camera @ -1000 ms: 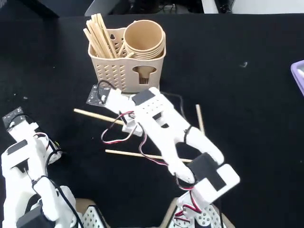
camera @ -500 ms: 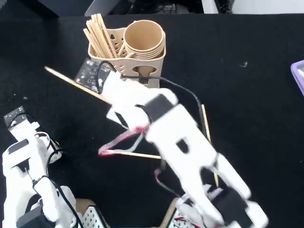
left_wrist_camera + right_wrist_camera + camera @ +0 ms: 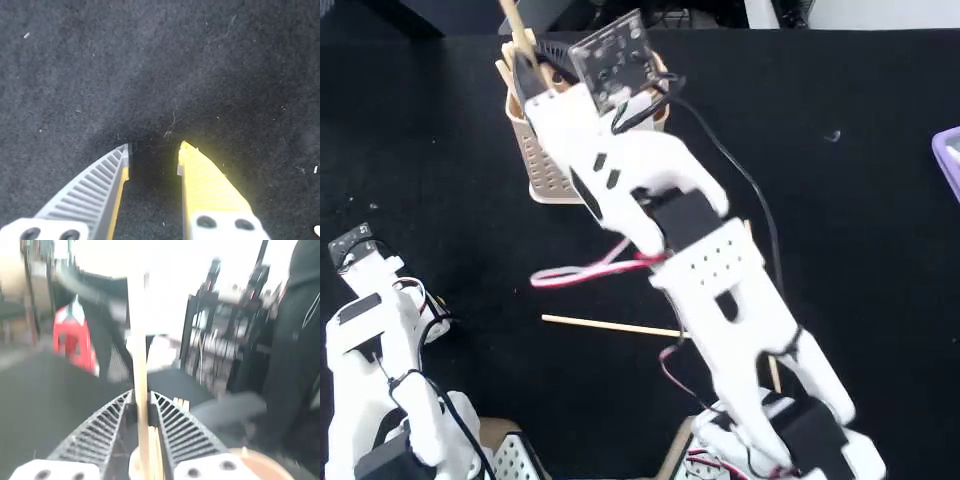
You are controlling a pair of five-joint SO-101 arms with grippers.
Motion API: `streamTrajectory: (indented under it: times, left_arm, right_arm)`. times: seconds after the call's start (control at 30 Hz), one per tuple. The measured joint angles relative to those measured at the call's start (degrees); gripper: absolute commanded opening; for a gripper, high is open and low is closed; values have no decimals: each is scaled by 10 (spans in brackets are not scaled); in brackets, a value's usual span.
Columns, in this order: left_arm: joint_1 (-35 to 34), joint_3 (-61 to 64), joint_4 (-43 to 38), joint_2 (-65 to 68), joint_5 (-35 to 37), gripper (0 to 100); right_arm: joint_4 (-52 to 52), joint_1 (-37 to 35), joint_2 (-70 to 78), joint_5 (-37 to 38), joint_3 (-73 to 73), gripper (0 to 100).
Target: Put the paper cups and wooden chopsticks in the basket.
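Nearest, lower left: left fingers point(image 3: 205, 185), apart, over bare bench point(image 3: 440, 150). Mid-frame: one loose chopstick point(image 3: 610, 326), flat on the bench. Farthest, upper left: right fingers point(image 3: 180, 430), clamped on held chopstick point(image 3: 137, 340), lifted from bench level to above basket point(image 3: 545, 170); release looks due.

Black cloth table point(image 3: 880, 250), lint-flecked. Purple item point(image 3: 948, 152) at its right edge (cut off, kind unclear). Red object point(image 3: 75, 337) in the blurred room behind.
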Motion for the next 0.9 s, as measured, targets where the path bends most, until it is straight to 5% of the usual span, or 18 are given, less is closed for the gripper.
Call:
streamTrajectory:
  times: [0.37, 0.7, 0.9]
  left_arm:
    - [0, 0, 0, 0, 0, 164]
    - [0, 0, 0, 0, 0, 164]
    - [0, 0, 0, 0, 0, 164]
  right_arm:
    - [-221, 30, 155, -13, 0, 11]
    - [-223, 39, 271, -13, -10, 59]
    - [-76, 40, 271, -13, -88, 158]
